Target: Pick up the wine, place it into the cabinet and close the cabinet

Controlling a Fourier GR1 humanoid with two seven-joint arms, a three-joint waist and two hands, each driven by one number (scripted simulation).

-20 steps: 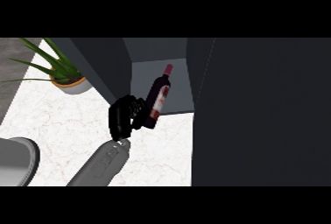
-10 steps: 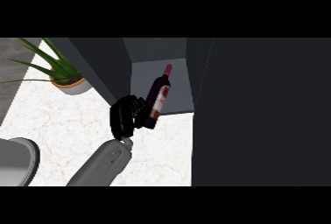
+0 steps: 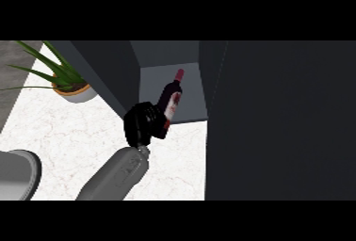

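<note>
A: Fingers (image 3: 136,121) of the left hand (image 3: 144,128) are clenched beside the lower body of the wine (image 3: 172,100). Hand sits mid-frame; its forearm (image 3: 115,176) rises from the lower edge, left of centre, over the white desk (image 3: 62,136).

B: Right hand?

A: Not in frame.

B: Bottle vs. cabinet?

A: Tilted, neck toward the upper right, red cap on the far end. Neck and shoulder lie over the pale floor of the cabinet (image 3: 195,96), inside the opening. Base end is at the front lip, hidden by the hand. Can't tell if it touches the floor.

B: Progress?

A: My read: pick is done, placing is under way. Bottle is partly in, lying at rest, not held. Left to do: push it deeper, back the hand out, close up.

B: Door?

A: Big dark panel (image 3: 278,117) fills the right half of the frame, edge just beside the opening. Probably the open door, can't confirm.

B: Anything else?

A: Grey round object (image 3: 15,175) at lower left, potted plant (image 3: 66,80) at upper left. Both well apart from the hand.
</note>
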